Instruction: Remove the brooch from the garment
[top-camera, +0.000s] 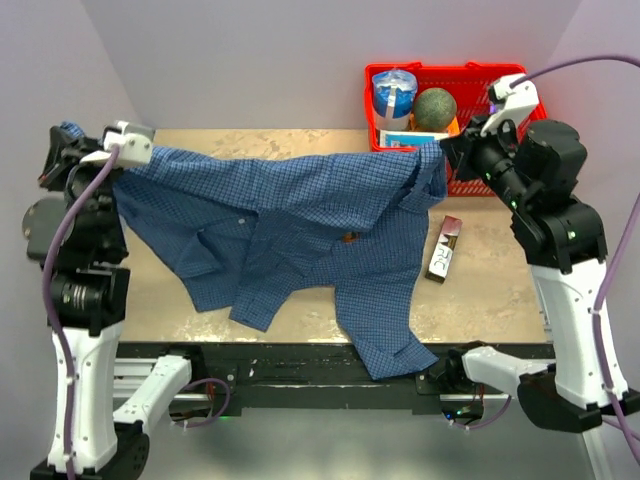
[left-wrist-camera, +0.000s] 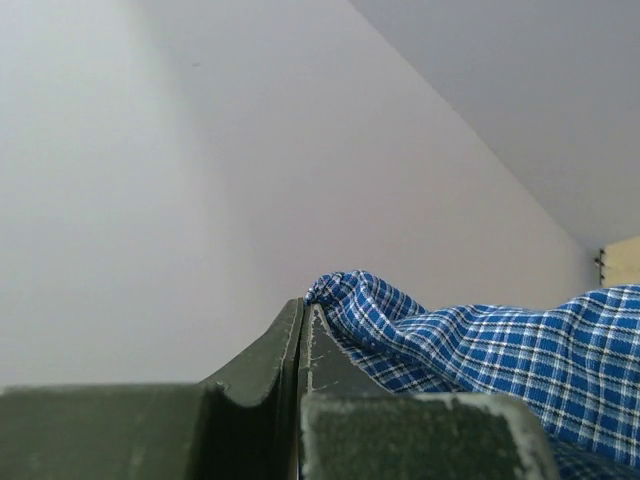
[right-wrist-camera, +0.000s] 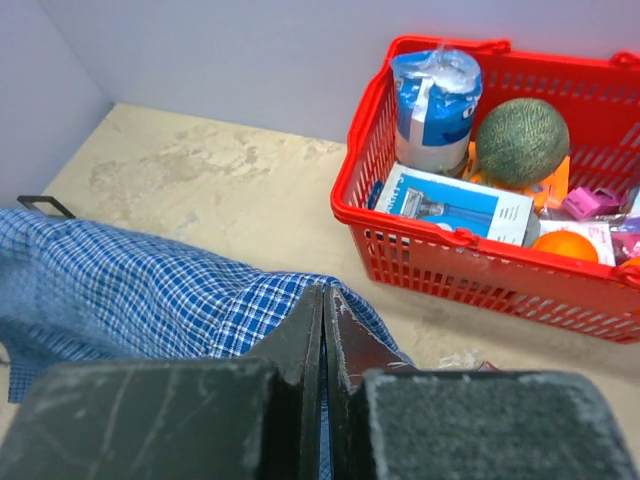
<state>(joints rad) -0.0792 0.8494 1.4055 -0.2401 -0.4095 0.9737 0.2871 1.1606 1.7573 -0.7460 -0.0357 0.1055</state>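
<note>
The blue checked garment (top-camera: 300, 215) hangs stretched between my two grippers above the table, its lower part draped on the tabletop and over the near edge. The tiny orange-brown brooch (top-camera: 349, 237) sits on the shirt front near the middle. My left gripper (top-camera: 70, 133) is shut on one end of the garment (left-wrist-camera: 480, 340), raised at the far left. My right gripper (top-camera: 441, 150) is shut on the other end of the garment (right-wrist-camera: 150, 295), beside the red basket. The brooch does not show in either wrist view.
A red basket (top-camera: 520, 75) at the back right holds a blue-white can (top-camera: 392, 95), a green ball (top-camera: 436, 108) and small boxes; it also shows in the right wrist view (right-wrist-camera: 480, 250). A dark slim box (top-camera: 444, 248) lies on the table (top-camera: 180, 290) to the right of the shirt.
</note>
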